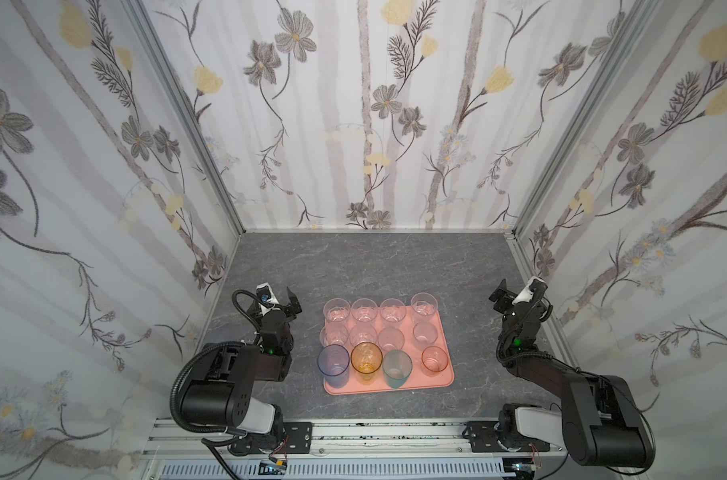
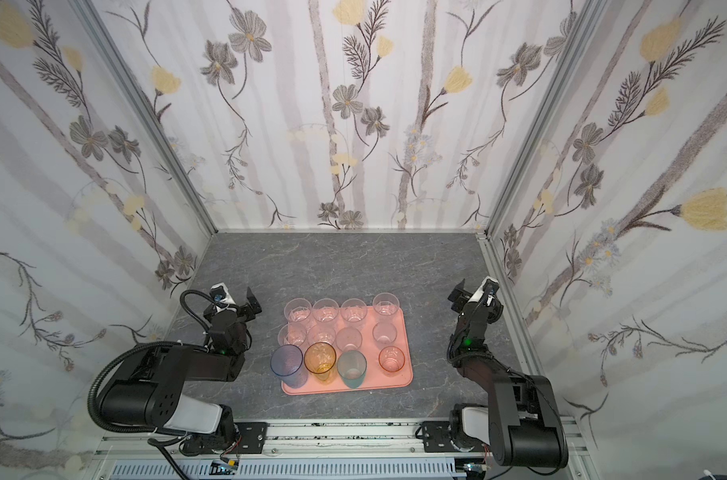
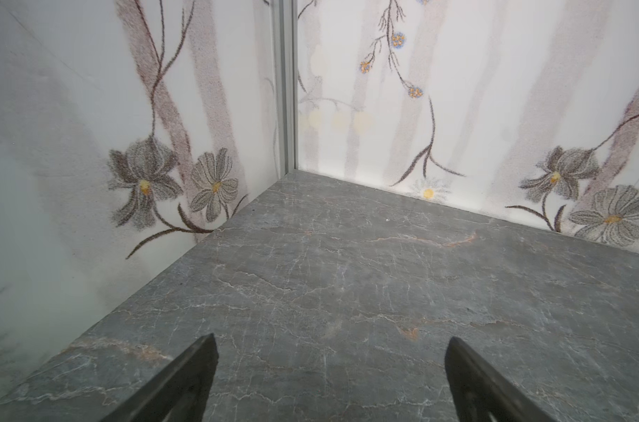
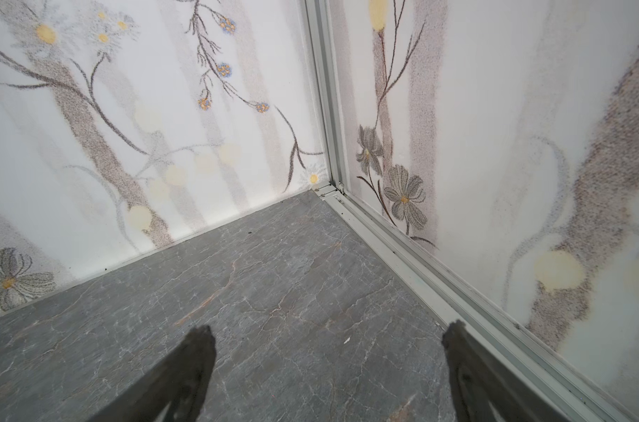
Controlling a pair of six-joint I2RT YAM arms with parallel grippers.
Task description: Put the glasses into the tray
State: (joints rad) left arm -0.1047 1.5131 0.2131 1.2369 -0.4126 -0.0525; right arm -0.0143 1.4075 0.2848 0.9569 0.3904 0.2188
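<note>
Since all twelve glasses [image 1: 390,338] stand upright on the tray [image 1: 447,378] in three rows of four, the task looks finished, which would explain why both arms sit off to the sides.

In both top views the clear tumblers fill the far and middle rows. The blue tumbler [image 1: 333,365], amber tumbler [image 1: 366,361], teal tumbler [image 1: 397,368] and short pink tumbler [image 1: 435,359] line the near row. The tight packing is likely what lets a dozen fit. The left gripper [image 1: 276,299] hangs left of the tray and the right gripper [image 1: 517,293] well to its right, each apart from the glass and carrying nothing. The far row's rims overlap the tray's far edge, and the leftmost middle glass overlaps its left edge, so I cannot tell whether every base sits inside the rim. The clear walls also blur into one another.

In the left wrist view the left gripper [image 3: 331,339] has its fingers spread wide over bare grey table [image 3: 347,255], facing the far left corner. Only the fingertips are in frame, and the tray and glasses are not in frame.

In the right wrist view the right gripper [image 4: 330,326] is equally wide with nothing between its fingers. It points at the far right corner beside a metal rail [image 4: 420,292], and again no tray shows.
</note>
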